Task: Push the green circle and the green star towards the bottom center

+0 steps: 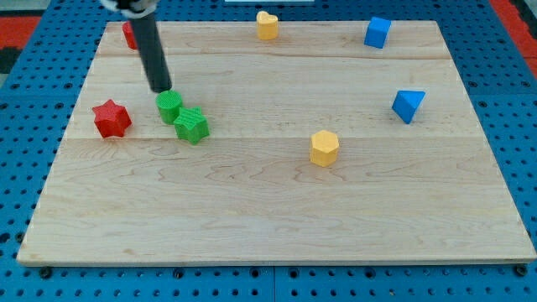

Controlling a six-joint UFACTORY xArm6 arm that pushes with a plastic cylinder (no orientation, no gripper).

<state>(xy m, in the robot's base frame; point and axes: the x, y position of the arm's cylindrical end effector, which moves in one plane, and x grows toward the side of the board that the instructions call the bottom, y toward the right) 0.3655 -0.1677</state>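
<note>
The green circle [169,106] sits on the wooden board at the view's left, touching the green star [191,125], which lies just to its lower right. My tip [160,89] is at the end of the dark rod, right at the circle's upper-left edge, touching or nearly touching it. The rod rises from there to the view's top left.
A red star [111,118] lies left of the green circle. A red block [130,34] is partly hidden behind the rod at the top left. A yellow heart [267,25], a blue cube [377,32], a blue triangle [408,105] and a yellow hexagon [324,148] stand elsewhere on the wooden board [277,226].
</note>
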